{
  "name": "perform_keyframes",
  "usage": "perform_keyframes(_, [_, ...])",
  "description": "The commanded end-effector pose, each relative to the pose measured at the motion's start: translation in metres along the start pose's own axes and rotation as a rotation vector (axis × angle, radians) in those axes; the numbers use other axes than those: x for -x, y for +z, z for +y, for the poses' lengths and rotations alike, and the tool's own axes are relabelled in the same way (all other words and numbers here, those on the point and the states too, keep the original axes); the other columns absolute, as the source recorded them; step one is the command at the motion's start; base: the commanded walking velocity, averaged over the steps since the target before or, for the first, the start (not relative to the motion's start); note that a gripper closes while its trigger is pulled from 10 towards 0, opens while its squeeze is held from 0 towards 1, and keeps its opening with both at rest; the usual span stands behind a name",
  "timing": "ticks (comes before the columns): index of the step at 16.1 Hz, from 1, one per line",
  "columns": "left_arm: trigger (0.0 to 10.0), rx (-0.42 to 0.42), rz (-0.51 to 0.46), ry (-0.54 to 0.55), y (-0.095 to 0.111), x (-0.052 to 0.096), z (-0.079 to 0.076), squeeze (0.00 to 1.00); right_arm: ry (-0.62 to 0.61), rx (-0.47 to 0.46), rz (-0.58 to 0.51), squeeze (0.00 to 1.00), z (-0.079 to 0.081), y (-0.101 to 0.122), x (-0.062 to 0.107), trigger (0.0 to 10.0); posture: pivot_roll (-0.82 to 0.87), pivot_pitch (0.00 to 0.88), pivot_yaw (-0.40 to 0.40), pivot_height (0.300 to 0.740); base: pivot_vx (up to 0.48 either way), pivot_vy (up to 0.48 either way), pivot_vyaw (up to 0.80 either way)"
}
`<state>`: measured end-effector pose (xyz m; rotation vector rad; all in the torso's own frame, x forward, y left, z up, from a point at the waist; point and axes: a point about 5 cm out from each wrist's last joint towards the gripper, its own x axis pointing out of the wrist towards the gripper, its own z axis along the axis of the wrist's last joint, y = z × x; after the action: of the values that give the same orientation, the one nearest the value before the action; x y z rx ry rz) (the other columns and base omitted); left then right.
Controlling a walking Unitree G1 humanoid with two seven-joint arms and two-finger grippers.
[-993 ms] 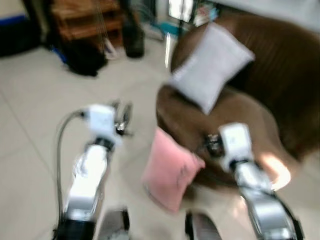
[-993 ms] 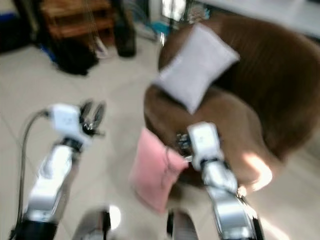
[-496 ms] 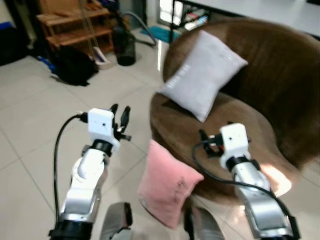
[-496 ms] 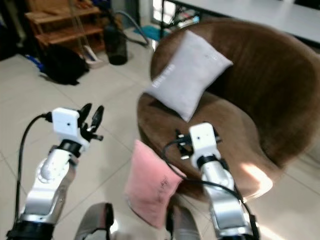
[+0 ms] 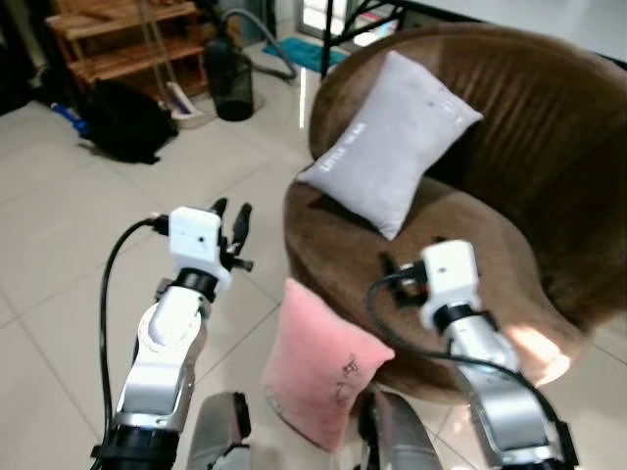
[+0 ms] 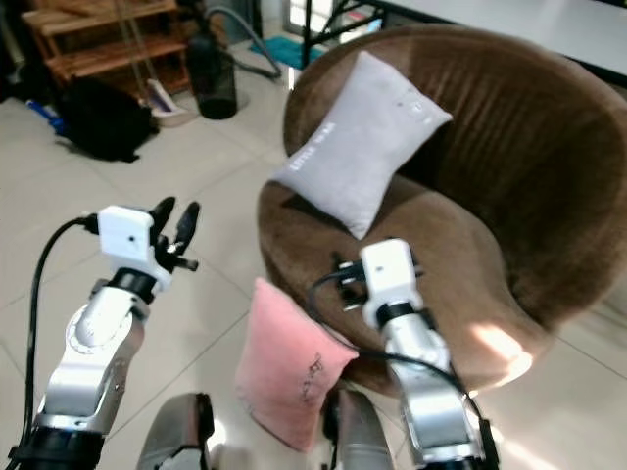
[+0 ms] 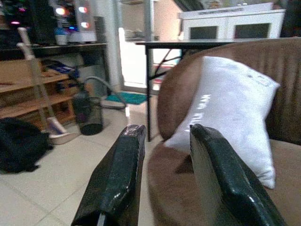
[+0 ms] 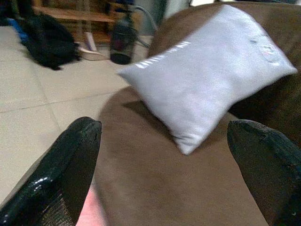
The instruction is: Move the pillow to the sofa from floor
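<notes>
Pillow (image 5: 318, 377) leans against sofa (image 5: 549, 196), below and between both grippers' fingers (image 7: 117, 179).

floor: pale tiles (image 5: 59, 225) | wooden shelf (image 5: 108, 44) far left | black-legged table (image 7: 188, 44) behind

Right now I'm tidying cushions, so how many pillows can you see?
2. A pink pillow stands on the floor, leaning against the front of the brown sofa. A grey pillow rests on the sofa seat against its back. Others may be hidden.
</notes>
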<state>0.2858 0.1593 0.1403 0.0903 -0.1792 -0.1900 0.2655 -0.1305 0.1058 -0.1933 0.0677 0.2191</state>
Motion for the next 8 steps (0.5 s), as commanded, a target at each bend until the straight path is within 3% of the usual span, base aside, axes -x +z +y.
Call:
perform_keyframes(1, [10.0, -0.008, 0.004, 0.0, -0.001, 0.001, 0.0, 0.0, -0.009, 0.001, 0.007, 0.0, -0.003, 0.0, 0.0, 10.0, -0.06, 0.027, -0.017, 0.561, 0.0, 0.0, 0.0])
perform_keyframes(8, [10.0, -0.014, 0.036, -0.057, -0.007, 0.009, -0.005, 0.0, 0.024, -0.045, 0.032, 0.0, 0.009, -0.007, -0.003, 10.0, -0.04, 0.049, -0.011, 0.506, 0.0, 0.0, 0.0])
